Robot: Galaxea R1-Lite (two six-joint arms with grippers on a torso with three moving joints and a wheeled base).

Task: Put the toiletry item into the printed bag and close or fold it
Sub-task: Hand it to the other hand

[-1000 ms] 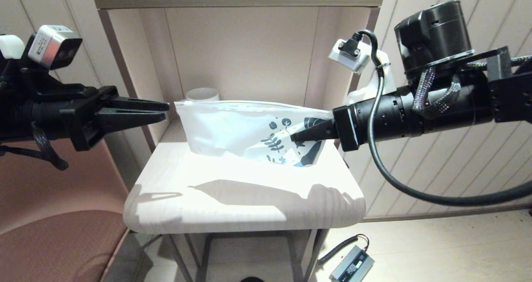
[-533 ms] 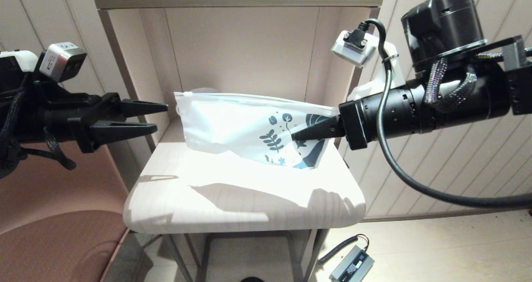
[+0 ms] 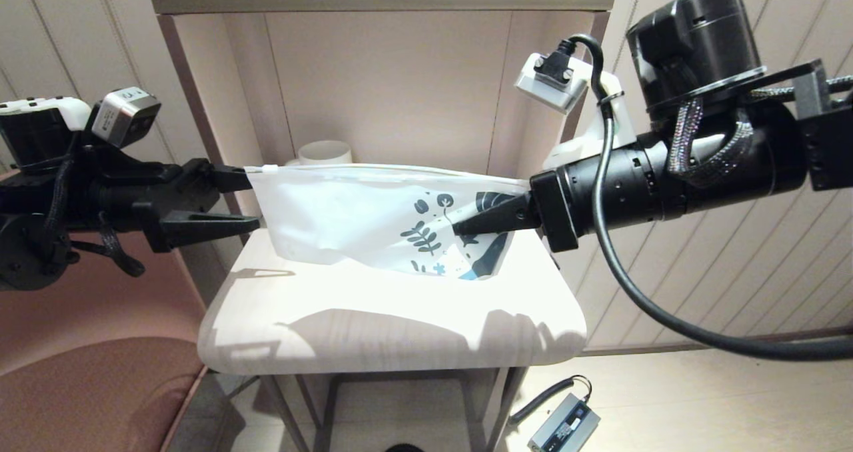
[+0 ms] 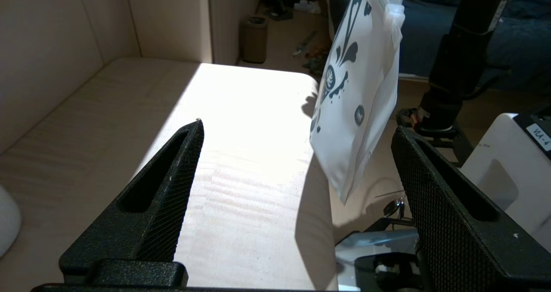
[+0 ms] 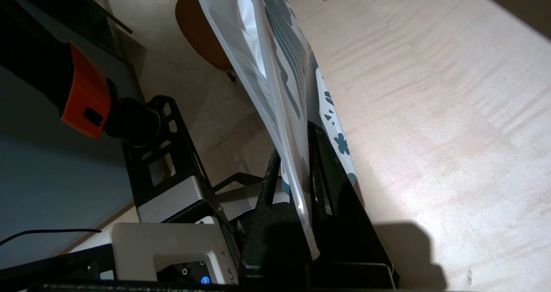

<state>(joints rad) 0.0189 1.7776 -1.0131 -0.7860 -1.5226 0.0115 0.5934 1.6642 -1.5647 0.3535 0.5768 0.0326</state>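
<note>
Right end effector [image 3: 460, 227] clamped on printed end of bag [image 3: 346, 215], holding it above the table [image 3: 373, 325]. Left end effector [image 3: 250, 202] open wide at bag's zip corner.

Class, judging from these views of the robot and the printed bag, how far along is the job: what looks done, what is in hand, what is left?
Done: the right gripper is shut on the printed bag, holding it above the table.

In hand: the open left gripper is at the bag's zip-strip corner, its fingers on either side of it.

Left: closing or folding the bag. The toiletry item is not visible, so whether it is inside cannot be told.
</note>
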